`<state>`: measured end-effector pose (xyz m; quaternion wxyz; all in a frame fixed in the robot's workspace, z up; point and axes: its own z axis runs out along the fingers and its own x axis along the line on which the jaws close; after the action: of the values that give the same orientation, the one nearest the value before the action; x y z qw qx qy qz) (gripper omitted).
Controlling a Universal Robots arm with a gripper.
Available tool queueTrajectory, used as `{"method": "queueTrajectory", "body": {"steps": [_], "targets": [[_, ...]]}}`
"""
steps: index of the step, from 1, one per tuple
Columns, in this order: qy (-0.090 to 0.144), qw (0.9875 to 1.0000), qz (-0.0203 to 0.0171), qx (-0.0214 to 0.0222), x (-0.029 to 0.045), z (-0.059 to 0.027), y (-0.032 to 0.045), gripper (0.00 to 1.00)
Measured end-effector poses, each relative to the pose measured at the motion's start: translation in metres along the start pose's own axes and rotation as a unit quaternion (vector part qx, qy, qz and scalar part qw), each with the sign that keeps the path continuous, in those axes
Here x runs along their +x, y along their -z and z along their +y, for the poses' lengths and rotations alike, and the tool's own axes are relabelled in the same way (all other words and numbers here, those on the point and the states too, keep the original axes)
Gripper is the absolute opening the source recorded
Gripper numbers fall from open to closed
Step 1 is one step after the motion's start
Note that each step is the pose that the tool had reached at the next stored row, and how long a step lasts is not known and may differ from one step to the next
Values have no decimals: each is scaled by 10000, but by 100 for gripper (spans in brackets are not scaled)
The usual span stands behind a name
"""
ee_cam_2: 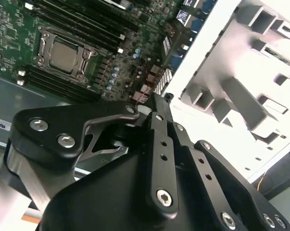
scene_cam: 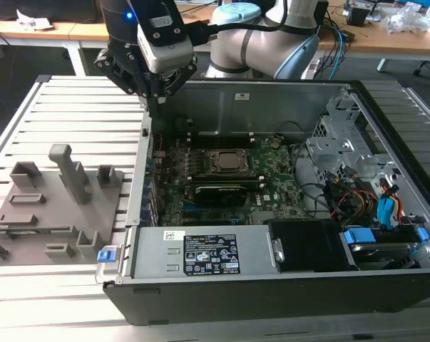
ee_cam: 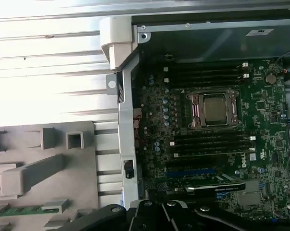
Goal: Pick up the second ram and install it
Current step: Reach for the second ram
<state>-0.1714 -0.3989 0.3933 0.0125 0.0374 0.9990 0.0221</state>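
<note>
gripper (scene_cam: 157, 96): black, two-fingered, on the arm's wrist; hangs above the far corner of the case (scene_cam: 257, 107) on the exterior view's left, over the wall that parts case from table (scene_cam: 79, 121); touches nothing. pincer state: fingers drawn together to a point, nothing between them, seen in the exterior view and again in the second wrist view (ee_cam_2: 154, 101). ram (ee_cam: 15, 210): thin green stick, lying flat in a slot of the fixture (ee_cam: 34, 173), outside the case and well apart from the gripper; seen in the first wrist view; not picked up, not installed. fixture: grey moulded tray with upright posts and square pockets, resting on the slatted table on the exterior view's left of the case (scene_cam: 58, 214); also in the second wrist view (ee_cam_2: 241, 96). case: black tower laid on its side, open on top. board (scene_cam: 279, 192): dark green, flat on the case floor; in both wrist views (ee_cam: 270, 120) (ee_cam_2: 135, 48). socket (scene_cam: 225, 162): square, metal-framed, near the middle of the board, with long black slots running on either side of it (ee_cam: 214, 108) (ee_cam_2: 63, 55). finned block (scene_cam: 216, 194): black, rectangular, just beside the socket on its near side. power supply (scene_cam: 200, 253): grey box with labels, along the case's near wall. cables and blue connectors: bundled at the exterior view's right end of the case.
</note>
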Motion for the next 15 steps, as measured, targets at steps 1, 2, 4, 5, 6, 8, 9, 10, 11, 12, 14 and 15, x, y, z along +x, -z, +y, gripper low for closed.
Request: {"method": "queueTrajectory", "body": {"steps": [1,2,4,5,6,8,9,10,11,12,14,15], "targets": [[0,10000,0,0,16,-1,0,11],[-1,10000,0,0,56,-4,1,11],[0,10000,0,0,127,-9,2,11],[0,10000,0,0,144,-11,3,11],[0,10000,0,0,173,-13,3,11],[-1,10000,0,0,235,-17,5,11],[-1,10000,0,0,253,-19,5,11],[0,10000,0,0,295,-22,6,11],[0,10000,0,0,329,-25,6,11],[0,10000,0,0,398,-30,8,11],[-1,10000,0,0,451,-34,8,11],[-1,10000,0,0,473,-35,9,11]]}}
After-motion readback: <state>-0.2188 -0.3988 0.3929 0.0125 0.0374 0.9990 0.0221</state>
